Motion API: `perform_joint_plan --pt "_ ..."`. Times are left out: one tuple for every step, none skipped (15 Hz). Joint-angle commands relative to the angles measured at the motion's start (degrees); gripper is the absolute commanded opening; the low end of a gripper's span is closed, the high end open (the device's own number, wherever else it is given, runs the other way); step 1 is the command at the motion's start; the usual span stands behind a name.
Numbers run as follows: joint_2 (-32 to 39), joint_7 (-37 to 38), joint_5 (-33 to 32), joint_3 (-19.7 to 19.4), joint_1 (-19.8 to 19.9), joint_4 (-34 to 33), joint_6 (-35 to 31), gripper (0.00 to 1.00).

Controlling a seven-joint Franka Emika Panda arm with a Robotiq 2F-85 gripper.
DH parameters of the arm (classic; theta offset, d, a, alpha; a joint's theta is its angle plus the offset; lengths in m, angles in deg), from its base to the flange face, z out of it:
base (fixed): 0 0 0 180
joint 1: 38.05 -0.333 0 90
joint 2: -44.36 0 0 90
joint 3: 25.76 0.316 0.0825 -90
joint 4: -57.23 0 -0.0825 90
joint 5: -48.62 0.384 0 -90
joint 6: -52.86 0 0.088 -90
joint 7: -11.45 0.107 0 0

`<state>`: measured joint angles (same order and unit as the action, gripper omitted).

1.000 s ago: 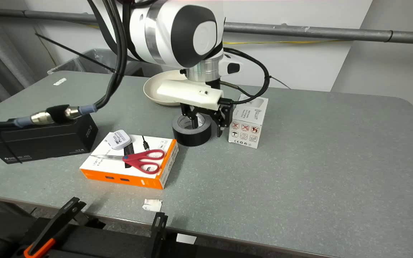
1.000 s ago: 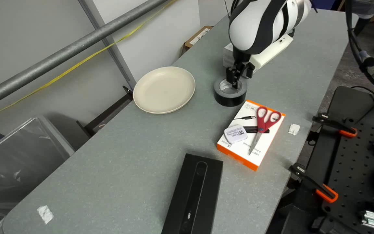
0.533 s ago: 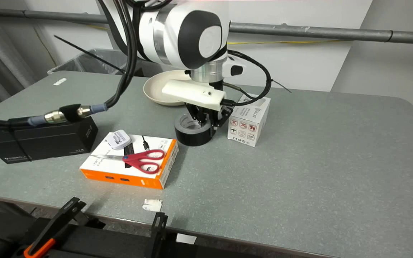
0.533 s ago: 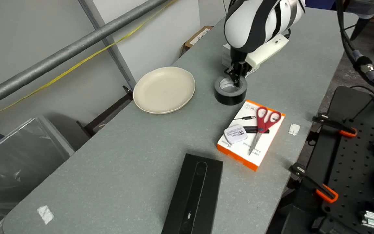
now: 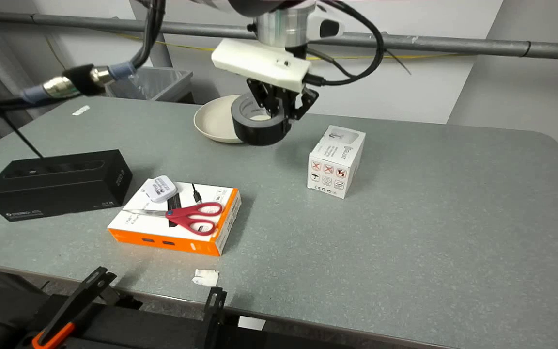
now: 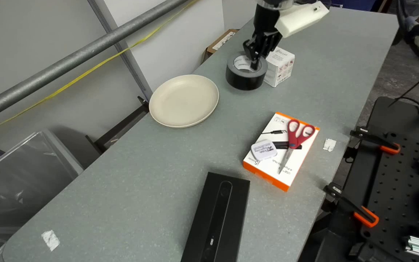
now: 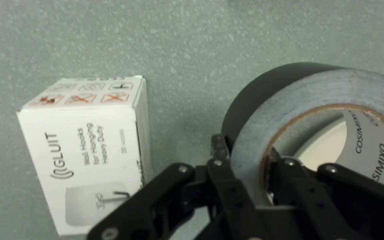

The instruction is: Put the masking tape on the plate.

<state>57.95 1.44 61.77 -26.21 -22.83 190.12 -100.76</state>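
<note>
One masking tape (image 6: 244, 81) is pinched by its wall in the gripper (image 7: 246, 150), above the table (image 5: 405, 218). Below, to opposite sides of the gripper, one plate (image 6: 184, 102) and one white box (image 5: 334, 162) are seen. Farther off: one black box (image 5: 61, 189); one orange-white box (image 5: 155, 226), topped by one pair of scissors (image 5: 179, 213).

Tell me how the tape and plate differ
The tape is black and grey; the plate is cream. The tape is a hollow ring, the plate a wider, shallow dish. The gripper holds the tape in the air; the plate rests on the table. Both are round.
</note>
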Motion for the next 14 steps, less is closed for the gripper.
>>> perform_joint_plan --pt "-1.3 -0.2 0.5 -1.3 -1.6 -0.2 1.0 0.26" --pt "-2.3 -0.2 0.5 -1.4 -1.9 -0.2 1.7 0.26" --pt "-2.9 -0.2 0.5 -1.4 -2.1 -0.2 2.1 0.26" --pt "-3.0 -0.2 0.5 -1.4 -2.2 -0.2 2.2 0.26" --pt "-3.0 -0.2 0.5 -1.4 -2.2 -0.1 2.2 0.26" --pt "-3.0 -0.2 0.5 -1.4 -2.2 -0.1 2.2 0.26" --pt "-3.0 -0.2 0.5 -1.4 -2.2 0.0 2.2 0.26" --pt "-3.0 -0.2 0.5 -1.4 -2.2 0.0 2.2 0.26" --pt "-3.0 -0.2 0.5 -1.4 -2.2 0.0 2.2 0.06" --pt "-1.1 1.3 1.4 -0.9 -2.7 -2.8 3.9 0.06" --pt "0.8 1.8 1.4 -0.6 -3.2 -5.4 5.7 0.06" --pt "3.0 2.9 1.7 -0.1 -3.8 -8.2 6.9 0.06" --pt "5.2 3.3 2.2 0.6 -4.3 -11.2 8.5 0.06" --pt "7.7 4.8 2.0 1.0 -5.2 -14.5 9.9 0.06"
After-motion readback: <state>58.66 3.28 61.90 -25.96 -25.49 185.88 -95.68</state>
